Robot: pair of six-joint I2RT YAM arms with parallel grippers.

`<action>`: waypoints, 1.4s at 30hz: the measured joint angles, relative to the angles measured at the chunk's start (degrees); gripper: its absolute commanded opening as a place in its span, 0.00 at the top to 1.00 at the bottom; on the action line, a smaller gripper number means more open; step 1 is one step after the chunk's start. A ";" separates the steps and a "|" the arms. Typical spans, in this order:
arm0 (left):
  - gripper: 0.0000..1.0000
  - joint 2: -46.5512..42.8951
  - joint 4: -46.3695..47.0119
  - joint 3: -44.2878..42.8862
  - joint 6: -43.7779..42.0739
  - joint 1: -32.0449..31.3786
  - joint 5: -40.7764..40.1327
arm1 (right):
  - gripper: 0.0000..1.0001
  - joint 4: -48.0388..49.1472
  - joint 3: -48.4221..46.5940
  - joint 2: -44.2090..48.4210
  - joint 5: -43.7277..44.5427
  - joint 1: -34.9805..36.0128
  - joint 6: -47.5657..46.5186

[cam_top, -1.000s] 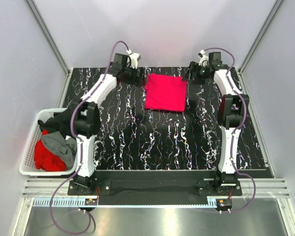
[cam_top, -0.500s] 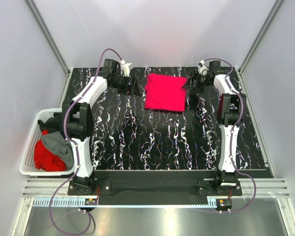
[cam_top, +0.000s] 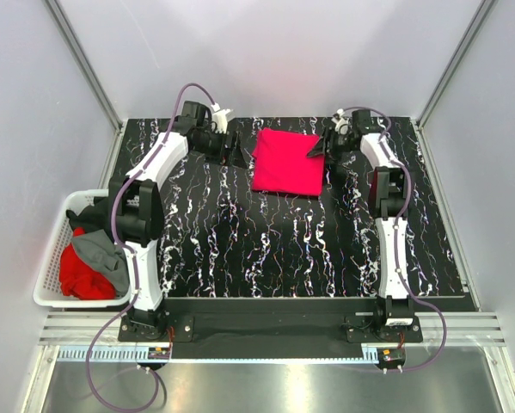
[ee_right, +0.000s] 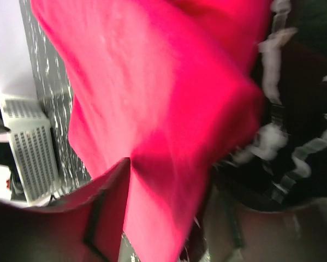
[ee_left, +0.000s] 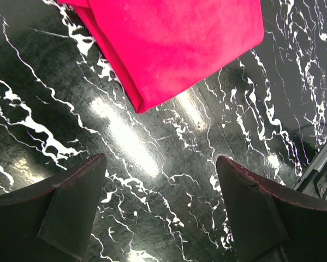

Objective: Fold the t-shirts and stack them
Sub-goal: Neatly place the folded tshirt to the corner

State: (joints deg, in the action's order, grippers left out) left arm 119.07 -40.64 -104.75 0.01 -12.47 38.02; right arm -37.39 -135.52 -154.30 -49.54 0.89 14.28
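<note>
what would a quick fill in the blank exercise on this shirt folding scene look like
1. The left gripper hovers over bare table beside the folded pink shirt, its jaws ___.
2. The basket of unfolded shirts sits off the table's ___ side.
3. The right gripper has ___ cloth between its fingers.

Missing words: open; left; pink.
</note>
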 measured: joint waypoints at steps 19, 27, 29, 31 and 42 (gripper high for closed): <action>0.14 1.44 -0.42 -2.12 -1.62 0.00 -2.51 | 1.00 -16.44 -11.82 -1.27 7.04 -1.60 -14.49; 0.15 1.44 -0.46 -1.90 -2.03 0.00 -2.45 | 1.00 -24.20 -10.01 1.49 13.27 -9.42 -25.14; 0.15 1.44 -0.46 -1.51 -2.08 0.00 -2.34 | 1.00 -25.18 -10.10 1.51 15.10 -10.78 -27.10; 0.15 1.44 -0.48 -1.05 -2.10 0.00 -2.25 | 1.00 -26.51 -11.08 1.46 17.68 -11.89 -29.35; 0.15 1.07 -1.11 2.14 -3.41 -0.35 -3.06 | 1.00 -19.30 -19.82 -1.29 32.87 -15.74 -32.11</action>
State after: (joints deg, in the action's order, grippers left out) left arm 120.14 -41.76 -102.61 -3.40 -12.82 34.96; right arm -56.69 -155.35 -155.59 -16.67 -14.85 -17.82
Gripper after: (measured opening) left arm 0.849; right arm 0.047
